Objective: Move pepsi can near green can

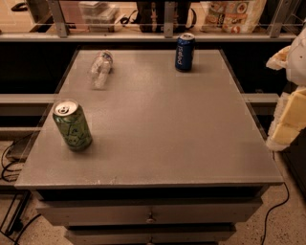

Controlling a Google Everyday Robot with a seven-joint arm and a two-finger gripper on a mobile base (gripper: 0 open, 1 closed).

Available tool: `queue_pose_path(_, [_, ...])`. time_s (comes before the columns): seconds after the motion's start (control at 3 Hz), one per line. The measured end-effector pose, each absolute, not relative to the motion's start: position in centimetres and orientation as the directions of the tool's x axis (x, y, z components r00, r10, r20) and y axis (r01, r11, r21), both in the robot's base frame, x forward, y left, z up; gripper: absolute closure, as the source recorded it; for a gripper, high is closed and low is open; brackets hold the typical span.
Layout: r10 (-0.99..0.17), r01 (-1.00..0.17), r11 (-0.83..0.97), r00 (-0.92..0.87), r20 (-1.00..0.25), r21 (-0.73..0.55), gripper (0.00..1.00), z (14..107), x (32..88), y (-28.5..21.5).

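Drawers [148,213] with small knobs sit closest, under the front edge of the worktop [158,139], above a speckled floor [287,225] where dark cables [9,165] trail on the left. That worktop is a matte grey square, dully lit. Near its left edge, toward the near-left corner, the green can [72,125] stands upright, light green with darker print and a silver top with the tab showing. Off the right edge, about halfway back, the pale cream gripper [288,122] hangs beside the worktop, well apart from both cans; how far it is open cannot be told, and nothing shows in its hold. Close to the far-left corner a clear plastic bottle [101,69] lies on its side. At the far edge, right of the middle, the pepsi can [184,52] stands upright: dark blue, white lettering running down its side, silver top. Behind it a ledge [143,36] carries printed bags [232,14].
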State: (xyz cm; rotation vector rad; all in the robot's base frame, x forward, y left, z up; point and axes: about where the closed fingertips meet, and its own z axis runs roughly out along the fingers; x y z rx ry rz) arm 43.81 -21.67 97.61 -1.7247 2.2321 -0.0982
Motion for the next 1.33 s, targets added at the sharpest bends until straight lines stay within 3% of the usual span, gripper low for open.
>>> queue_pose_path(0.33, [-0.950,-0.922,0.281,-0.229,-0.210,-0.266,0.00,97.9,43.9,-21.7])
queue_pose_path(1.33, [-0.786,-0.835,0.491,-0.301,-0.540,-0.248,0.00,97.8,51.6,-21.1])
